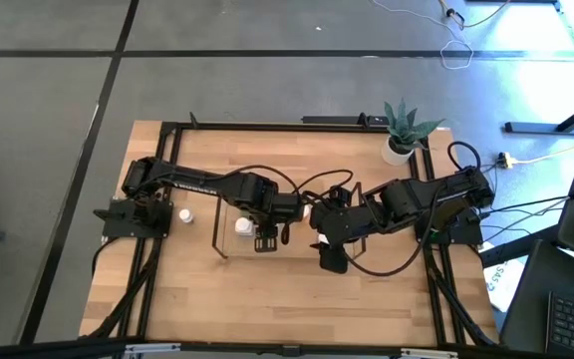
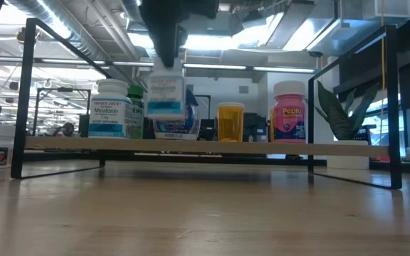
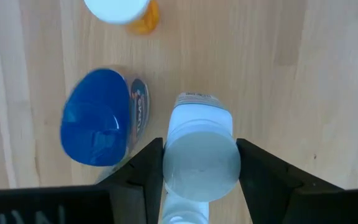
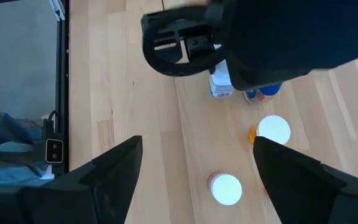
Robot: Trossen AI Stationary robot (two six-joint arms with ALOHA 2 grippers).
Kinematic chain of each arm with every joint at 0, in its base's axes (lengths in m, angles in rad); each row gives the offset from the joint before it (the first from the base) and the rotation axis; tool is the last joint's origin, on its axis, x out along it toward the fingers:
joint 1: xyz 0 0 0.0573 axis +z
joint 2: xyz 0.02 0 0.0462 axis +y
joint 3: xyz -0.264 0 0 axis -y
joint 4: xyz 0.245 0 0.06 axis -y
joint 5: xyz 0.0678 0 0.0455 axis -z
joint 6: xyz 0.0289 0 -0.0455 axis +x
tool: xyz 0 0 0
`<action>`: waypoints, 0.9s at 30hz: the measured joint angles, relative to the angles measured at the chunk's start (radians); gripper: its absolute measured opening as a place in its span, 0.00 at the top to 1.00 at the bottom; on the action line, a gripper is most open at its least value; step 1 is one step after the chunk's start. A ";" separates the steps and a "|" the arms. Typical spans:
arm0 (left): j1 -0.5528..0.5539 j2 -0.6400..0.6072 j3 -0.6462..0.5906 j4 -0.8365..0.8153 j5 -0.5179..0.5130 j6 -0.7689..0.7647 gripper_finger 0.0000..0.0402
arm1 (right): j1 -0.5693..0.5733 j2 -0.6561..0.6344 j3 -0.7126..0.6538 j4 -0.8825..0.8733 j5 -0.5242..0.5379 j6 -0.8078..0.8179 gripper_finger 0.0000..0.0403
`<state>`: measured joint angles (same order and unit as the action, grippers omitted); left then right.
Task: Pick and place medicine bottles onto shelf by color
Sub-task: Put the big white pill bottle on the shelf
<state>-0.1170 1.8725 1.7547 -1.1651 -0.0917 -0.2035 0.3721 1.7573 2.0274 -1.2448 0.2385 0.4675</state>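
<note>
Bottles on the shelf [image 2: 191,146] numbered six in the low view — a white-capped one [image 2: 112,109], a green-capped one [image 2: 135,111], a blue one [image 2: 180,122], two orange ones [image 2: 230,121] and a pink one [image 2: 288,111]. One more white bottle [image 3: 200,152] hung above the board, clamped between the left gripper's [image 3: 201,171] fingers. One white-capped bottle [image 1: 184,214] stood off the shelf beside the left arm's base. The right gripper [image 4: 194,171] hovered high above the shelf — fingers spread, empty.
</note>
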 joint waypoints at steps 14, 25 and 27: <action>-0.001 0.000 -0.054 0.055 -0.038 -0.011 0.61 | 0.000 0.000 0.000 0.007 0.003 0.000 0.24; -0.008 0.000 -0.054 0.046 -0.048 -0.033 0.61 | 0.000 0.000 0.000 0.007 0.000 0.000 0.24; -0.009 0.000 -0.054 0.047 -0.048 -0.033 0.61 | 0.000 0.000 0.000 0.007 0.000 -0.002 0.24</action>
<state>-0.1257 1.8729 1.7008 -1.1178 -0.1398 -0.2363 0.3721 1.7573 2.0270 -1.2374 0.2383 0.4656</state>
